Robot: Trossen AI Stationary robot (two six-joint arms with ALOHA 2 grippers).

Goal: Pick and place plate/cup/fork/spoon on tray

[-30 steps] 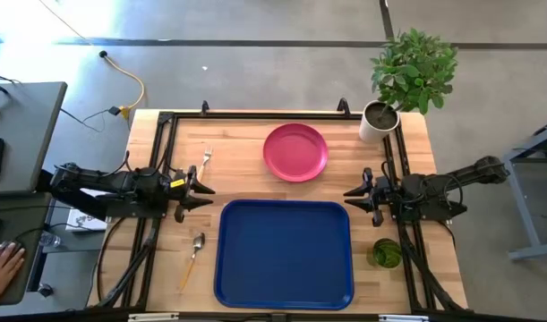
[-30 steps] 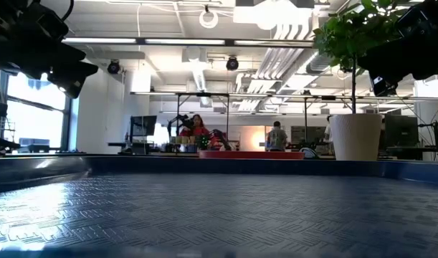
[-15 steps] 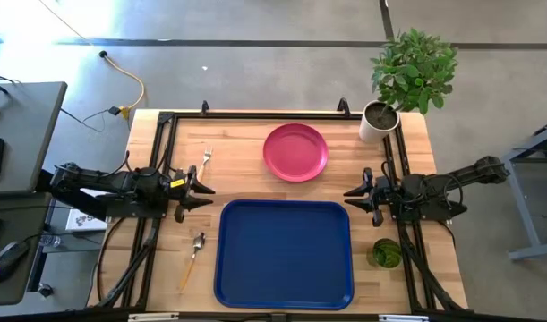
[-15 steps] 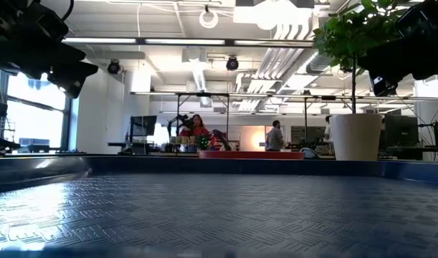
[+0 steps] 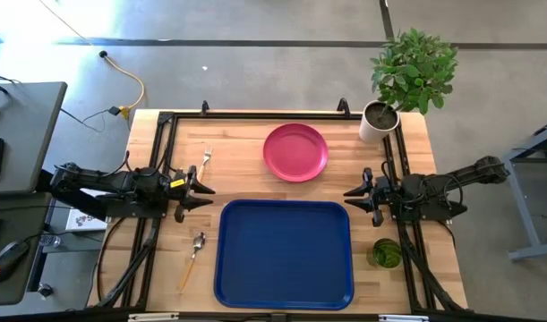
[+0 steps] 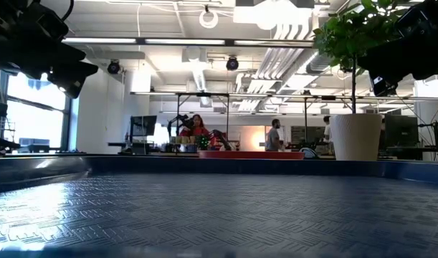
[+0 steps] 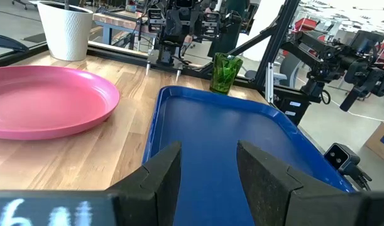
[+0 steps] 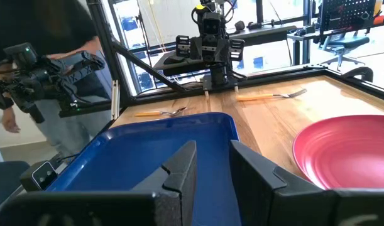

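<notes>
Gaping fingers (image 7: 163, 179), holding nothing

A light wooden table (image 5: 255, 152) with a black frame along its edges carries the dark-blue tray (image 5: 285, 253) at its near middle, and the pink plate (image 5: 295, 152) lies apart beyond it. The fork (image 5: 205, 161) and the spoon (image 5: 193, 255) lie on the left side; the green cup (image 5: 387, 253) stands right of the tray, a white plant pot (image 5: 378, 121) at the far right corner.
</notes>
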